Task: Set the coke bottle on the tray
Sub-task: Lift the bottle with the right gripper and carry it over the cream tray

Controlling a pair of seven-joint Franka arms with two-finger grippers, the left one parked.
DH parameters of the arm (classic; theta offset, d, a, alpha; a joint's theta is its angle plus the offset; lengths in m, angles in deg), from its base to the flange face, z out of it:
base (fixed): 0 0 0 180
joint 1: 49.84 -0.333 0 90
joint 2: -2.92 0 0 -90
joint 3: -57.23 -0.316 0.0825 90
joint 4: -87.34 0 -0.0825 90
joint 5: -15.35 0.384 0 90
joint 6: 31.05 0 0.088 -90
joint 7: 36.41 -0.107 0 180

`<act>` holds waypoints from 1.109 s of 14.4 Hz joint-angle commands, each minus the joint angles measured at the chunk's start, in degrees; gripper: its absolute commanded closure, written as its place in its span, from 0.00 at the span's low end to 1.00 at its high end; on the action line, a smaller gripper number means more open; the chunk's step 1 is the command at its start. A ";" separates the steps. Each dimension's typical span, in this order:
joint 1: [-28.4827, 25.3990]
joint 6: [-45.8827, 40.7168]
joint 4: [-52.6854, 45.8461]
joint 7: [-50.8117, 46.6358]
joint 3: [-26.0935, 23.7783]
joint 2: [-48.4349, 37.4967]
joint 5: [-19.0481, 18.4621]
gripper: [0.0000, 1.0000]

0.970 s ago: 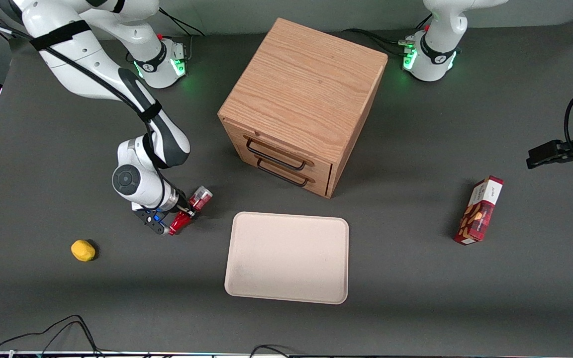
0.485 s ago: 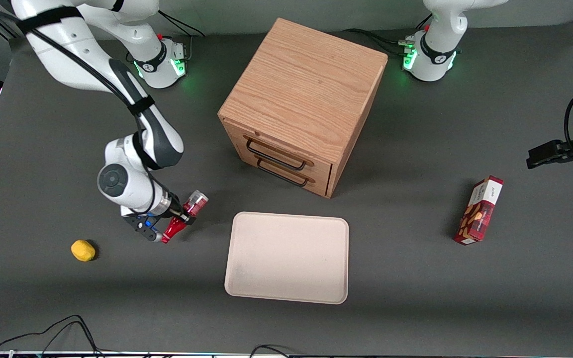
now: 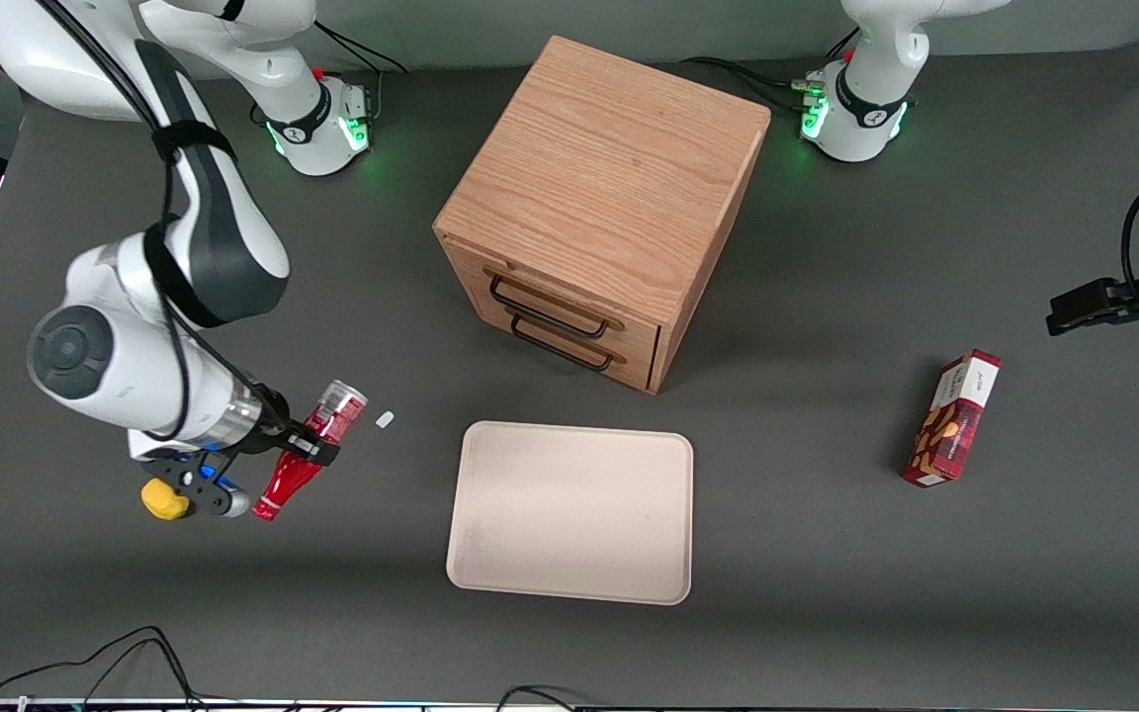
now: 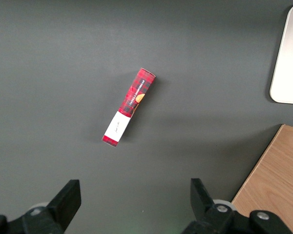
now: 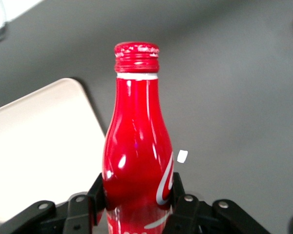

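My right gripper (image 3: 305, 448) is shut on the coke bottle (image 3: 328, 413), a slim red bottle with white script. It holds the bottle tilted above the table, the red cap nearer the front camera and the silvery base farther. In the right wrist view the fingers (image 5: 98, 191) clamp the bottle's (image 5: 136, 146) body on both sides. The beige-pink tray (image 3: 569, 514) lies flat beside the gripper, toward the parked arm's end, and is bare. Its corner shows in the right wrist view (image 5: 39, 151).
A wooden two-drawer cabinet (image 3: 599, 198) stands farther from the camera than the tray. A yellow lemon (image 3: 160, 500) lies partly under the gripper. A small white scrap (image 3: 384, 419) lies on the table near the bottle. A red snack box (image 3: 953, 418) lies toward the parked arm's end.
The right arm has risen with the bottle and moved toward its own end of the table, nearer the camera. The white scrap now shows where the bottle was.
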 commanded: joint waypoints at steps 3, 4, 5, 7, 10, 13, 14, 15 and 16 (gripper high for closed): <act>-5.62 -3.28 -18.58 9.39 -0.25 11.51 -0.46 0.98; -6.94 -2.15 -21.21 11.67 -0.17 13.79 -0.46 0.98; -7.21 0.39 -22.20 13.96 -0.34 15.64 -0.38 0.98; -9.05 6.28 -22.29 14.77 -0.96 18.81 -0.38 0.98; -10.37 9.90 -22.12 14.51 -0.96 23.64 -0.38 0.98; -10.73 11.83 -21.77 12.93 -0.96 28.56 -0.02 0.93; -10.82 12.01 -21.77 12.31 -0.96 29.88 -0.02 0.91; -11.08 13.15 -21.59 12.13 -0.96 31.03 -0.20 0.88; -11.08 14.81 -20.81 12.13 -0.96 31.65 -0.20 0.84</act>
